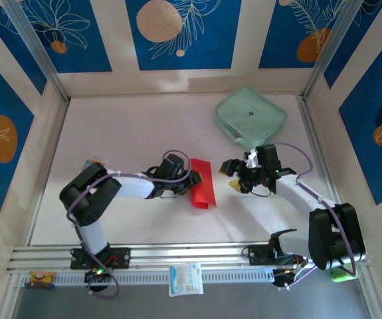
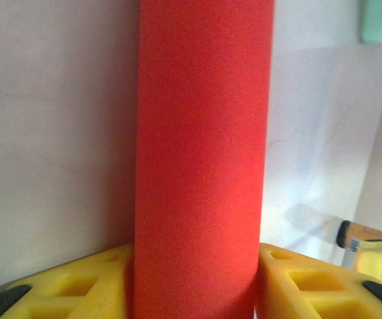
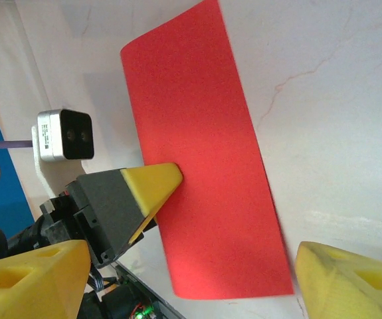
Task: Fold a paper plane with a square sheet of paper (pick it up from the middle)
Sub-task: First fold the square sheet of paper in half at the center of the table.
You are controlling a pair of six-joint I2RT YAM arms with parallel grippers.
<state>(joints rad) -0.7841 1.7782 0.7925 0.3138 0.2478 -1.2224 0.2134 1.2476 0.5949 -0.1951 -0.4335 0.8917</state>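
Item: square sheet of paper (image 1: pixel 202 185), red, unmarked, folded over, lying mid-bench (image 1: pixel 124 133); left end effector (image 2: pixel 196 259) clamped on it; right end effector (image 3: pixel 191 266) apart, just beside; white packet (image 1: pixel 185 279), print illegible.

We look down on a pale, off-white tabletop (image 1: pixel 131 126), boxed in on three sides by cream walls. The back wall (image 1: pixel 181 33), the left wall (image 1: pixel 4 126) and the right wall (image 1: pixel 377 126) carry deep-blue panels with orange discs and white line-drawn leaves. Aluminium posts (image 1: pixel 34 50) slant up from the two far corners. An aluminium rail (image 1: pixel 191 254) runs along the near edge, with a dark grey strip (image 1: pixel 244 307) below it. Soft, even light leaves a pale sheen at the foot of the back wall. Up close, we see faint hairline veins (image 3: pixel 297 73) in the surface.
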